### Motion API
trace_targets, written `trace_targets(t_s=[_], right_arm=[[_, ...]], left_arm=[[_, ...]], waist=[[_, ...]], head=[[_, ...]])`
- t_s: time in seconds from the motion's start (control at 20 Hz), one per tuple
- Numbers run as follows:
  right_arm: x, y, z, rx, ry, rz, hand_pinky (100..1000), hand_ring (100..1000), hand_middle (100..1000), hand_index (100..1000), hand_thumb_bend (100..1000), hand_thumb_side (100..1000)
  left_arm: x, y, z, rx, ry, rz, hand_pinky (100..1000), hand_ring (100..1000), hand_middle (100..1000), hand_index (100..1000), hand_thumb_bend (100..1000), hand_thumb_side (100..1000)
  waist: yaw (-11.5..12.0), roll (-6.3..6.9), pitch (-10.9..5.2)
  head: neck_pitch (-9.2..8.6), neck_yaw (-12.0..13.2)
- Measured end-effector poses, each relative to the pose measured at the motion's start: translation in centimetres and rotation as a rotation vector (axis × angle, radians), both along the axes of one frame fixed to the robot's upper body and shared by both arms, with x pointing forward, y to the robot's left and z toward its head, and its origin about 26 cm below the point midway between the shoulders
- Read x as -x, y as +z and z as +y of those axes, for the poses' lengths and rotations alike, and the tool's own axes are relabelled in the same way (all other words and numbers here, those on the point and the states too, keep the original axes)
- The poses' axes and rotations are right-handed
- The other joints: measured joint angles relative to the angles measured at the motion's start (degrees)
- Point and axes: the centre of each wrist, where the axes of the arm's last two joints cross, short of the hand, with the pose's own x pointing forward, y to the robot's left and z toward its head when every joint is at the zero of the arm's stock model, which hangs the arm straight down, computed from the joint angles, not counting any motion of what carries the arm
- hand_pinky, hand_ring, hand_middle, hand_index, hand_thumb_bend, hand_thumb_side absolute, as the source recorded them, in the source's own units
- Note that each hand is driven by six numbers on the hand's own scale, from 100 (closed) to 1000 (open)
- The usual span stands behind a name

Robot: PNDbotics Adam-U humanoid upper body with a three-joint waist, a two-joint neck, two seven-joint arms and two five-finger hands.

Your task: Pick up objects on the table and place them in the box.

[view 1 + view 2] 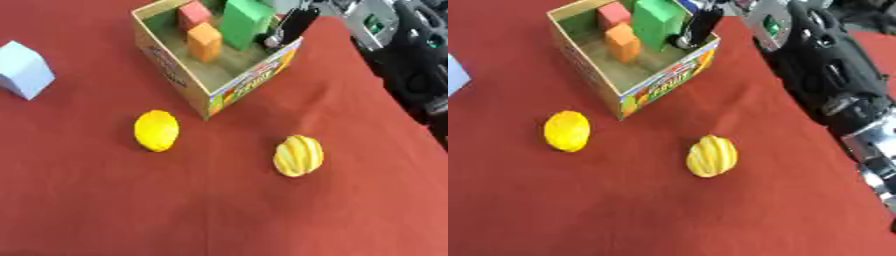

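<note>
Red cloth (219,210) is covering the whole table, lying smooth in the foreground and creasing slightly toward the right.

Nearest the camera, a ribbed yellow fruit with orange streaks (298,155) is sitting on the cloth, right of centre. Left of it and a little farther back, a plain yellow lemon-like fruit (157,130) is lying well apart from it. Both are resting outside the box, near its closest corner.

Farther left, a pale blue block (24,69) is standing on the cloth; the left eye view is showing most of it, while the right eye view is catching only a sliver at the frame's edge.

Beyond the fruits, an open cardboard box (175,70) with printed sides is sitting askew. Inside it an orange block (205,42), a red block (193,14) and a taller green block (244,20) are standing together toward the far end.

At the box's far right rim, the right hand (696,27) is reaching in beside the green block; its dark fingers are pointing down into the box, but whether they are spread or closed cannot be told.

Along the right edge, the right eye view is showing much more of the black and silver right arm (833,75) than the left eye view.
</note>
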Motion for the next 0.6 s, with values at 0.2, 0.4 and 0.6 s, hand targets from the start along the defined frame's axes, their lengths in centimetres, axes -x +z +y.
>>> trace_targets(t_s=[0.2,0.4,0.6], right_arm=[[-0.02,-0.24,-0.09,-0.018,-0.006,-0.003,930,995,895,956,238,100],[0.07,-0.23,-0.02,-0.027,-0.006,-0.006,950,1000,924,975,320,100],[0.08,-0.22,-0.01,-0.022,-0.019,-0.009,978,1000,951,1000,428,191]], left_arm=[[0.00,0.00,0.00,0.000,0.000,0.000,757,567,552,815,100,502],[0.00,0.00,0.00,0.000,0.000,0.000,757,567,552,815,100,501],[-0.01,-0.01,-0.03,-0.001,-0.001,0.003,757,567,551,816,100,498]], waist=[[-0.1,0.00,-0.08],[-0.2,0.00,-0.11],[-0.1,0.01,-0.13]], head=[[0.01,0.0],[0.03,0.1],[0.03,0.1]])
